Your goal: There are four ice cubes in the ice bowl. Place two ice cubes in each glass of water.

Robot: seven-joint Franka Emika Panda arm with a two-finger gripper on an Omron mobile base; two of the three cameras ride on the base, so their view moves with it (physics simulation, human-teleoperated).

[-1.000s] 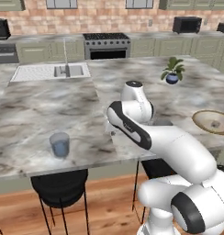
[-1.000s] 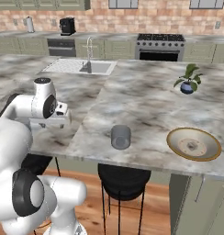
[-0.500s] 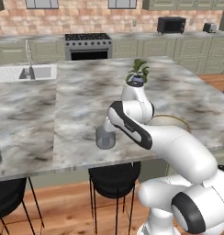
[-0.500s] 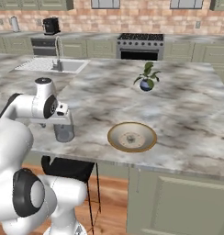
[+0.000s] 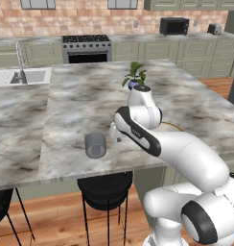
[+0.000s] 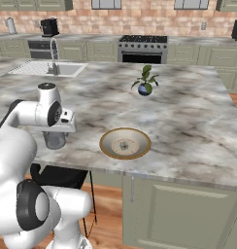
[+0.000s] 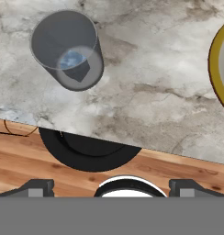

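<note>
A short grey glass of water (image 7: 68, 50) stands near the counter's front edge, at the upper left of the hand view. A dark angular shape shows in its water; I cannot tell what it is. My gripper (image 7: 111, 187) hangs open and empty above the counter edge, just right of the glass (image 5: 95, 145). In the left base view my gripper (image 5: 117, 138) sits between the glass and the ice bowl (image 6: 125, 143), which is tan with a golden rim. A small pale patch at the bowl's centre may be the ice cubes (image 6: 124, 145). The bowl's rim (image 7: 218, 69) cuts the right edge of the hand view.
A small blue plant pot (image 6: 144, 88) stands farther back on the marble island. A black stool (image 7: 88, 153) sits under the counter edge below the glass. The sink (image 5: 23, 76) is at the far left, the stove (image 5: 86, 48) against the back wall.
The whole scene has slid left in both base views, so the base has driven right along the island. The bowl now lies close in front. The gripper has stayed open.
</note>
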